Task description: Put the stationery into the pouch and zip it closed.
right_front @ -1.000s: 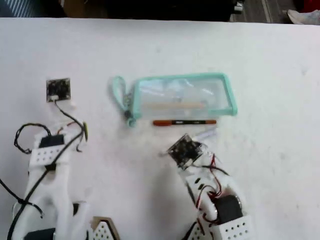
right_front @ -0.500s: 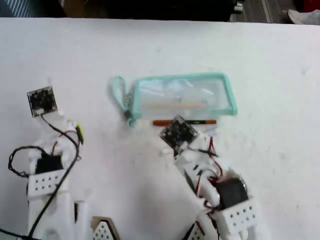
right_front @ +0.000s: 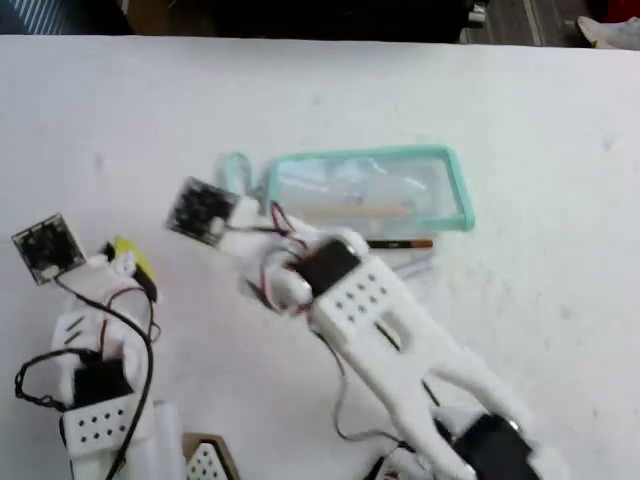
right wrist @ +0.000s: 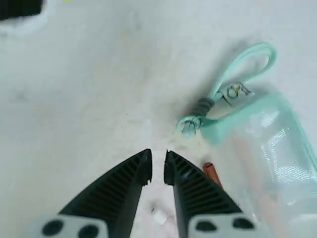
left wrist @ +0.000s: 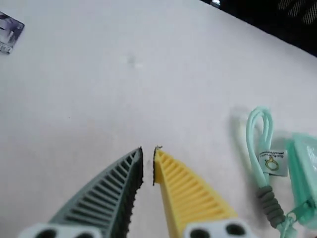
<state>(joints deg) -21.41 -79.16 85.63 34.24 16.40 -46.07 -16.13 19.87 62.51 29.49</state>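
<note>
A clear pouch [right_front: 370, 190] with mint-green trim lies flat on the white counter [right_front: 540, 120]. A mint loop strap [right_front: 235, 175] carrying a small tag extends from one short end. Through the pouch's clear wall a wood-coloured pencil [right_front: 370, 211] shows, lying lengthwise. A black pen [right_front: 400, 243] with orange ends lies just beside the pouch's long edge, parallel to it. Whether the zip is shut cannot be told.

surface: white table [right_front: 560, 120] | beyond far edge: dark room | far-left corner: pale slats [right_front: 25, 15]

high: overhead, whole table [right_front: 520, 110] | wrists: low, close | shared: pouch [right_front: 370, 195] end
</note>
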